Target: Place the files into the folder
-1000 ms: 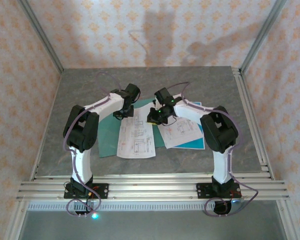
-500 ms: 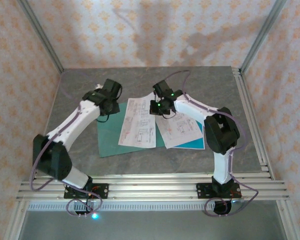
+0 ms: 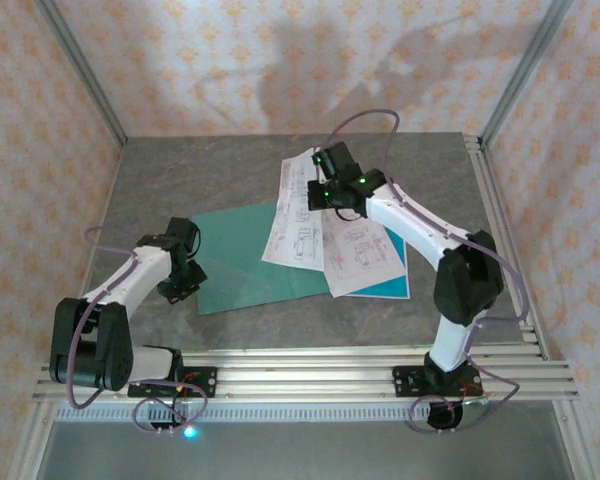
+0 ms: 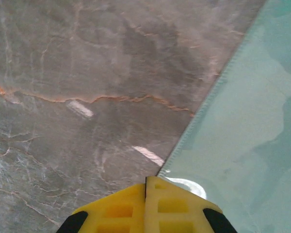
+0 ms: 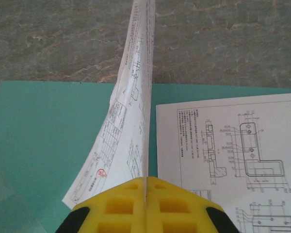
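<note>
- The left gripper (image 3: 188, 282) is hovering low at the near left of the table (image 3: 400, 160), its yellow fingers pressing together with nothing visible between them.
- In the left wrist view its fingertips are sitting just at the left edge of the folder (image 3: 240, 260). The edge is running up to the tip of one finger, and whether it is touching cannot be told.
- The folder is lying open and flat, teal-green, in the middle of the table between the two arms. Its left half is lying bare beside the left gripper, and its right half is lying mostly under paper.
- The second sheet (image 3: 365, 260), white with black line drawings and text, is lying flat on the right half of the folder, with a strip of teal showing along its near and right sides.
- The right gripper (image 3: 318, 195) is reaching over the far part of the folder, its fingers clamping the held sheet (image 3: 295, 215) by one edge.
- The held sheet is standing on edge and curling between those fingers in the right wrist view, just left of the second sheet and above the folder's middle.
- Its far end is extending past the folder's far edge, over the bare grey marbled table.
</note>
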### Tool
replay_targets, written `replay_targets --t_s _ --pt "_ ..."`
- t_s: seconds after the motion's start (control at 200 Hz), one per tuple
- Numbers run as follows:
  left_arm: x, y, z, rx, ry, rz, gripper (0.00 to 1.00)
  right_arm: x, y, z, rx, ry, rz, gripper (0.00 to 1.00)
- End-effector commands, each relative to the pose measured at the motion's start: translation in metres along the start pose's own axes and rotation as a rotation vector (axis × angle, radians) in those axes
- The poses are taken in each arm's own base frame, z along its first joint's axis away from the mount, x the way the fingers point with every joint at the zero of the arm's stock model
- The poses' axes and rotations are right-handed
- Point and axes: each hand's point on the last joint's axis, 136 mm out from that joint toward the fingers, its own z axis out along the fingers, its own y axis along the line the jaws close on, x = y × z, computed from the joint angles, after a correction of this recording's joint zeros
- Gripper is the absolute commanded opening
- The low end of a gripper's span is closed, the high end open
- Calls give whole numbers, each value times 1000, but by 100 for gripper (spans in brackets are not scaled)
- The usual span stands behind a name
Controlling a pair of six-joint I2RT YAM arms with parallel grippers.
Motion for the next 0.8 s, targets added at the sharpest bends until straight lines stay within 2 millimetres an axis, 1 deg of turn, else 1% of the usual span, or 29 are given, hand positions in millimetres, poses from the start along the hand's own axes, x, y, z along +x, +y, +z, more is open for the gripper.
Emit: replay_targets --t_s 0.0,0.145,0.24,0.33,0.52,0.641,0.796 --pt "-2 -2 2 42 -1 -51 0 4 2 -25 -7 -24 -61 0" --pt "-2 -3 9 41 9 -64 0 20 9 -38 -31 -17 -89 0" --pt "-2 -4 12 40 13 -69 0 34 16 -42 -27 -6 -123 0" --pt "-2 -4 13 40 11 -69 0 41 21 -46 -28 -11 -131 0" --pt "-2 0 12 29 2 -73 0 46 30 -48 -80 -26 -81 0" --pt "-4 3 9 15 -9 -67 0 45 38 -47 -127 -30 -48 0" --pt "-5 6 9 -3 -15 -61 0 41 45 -41 -156 -31 -19 0"
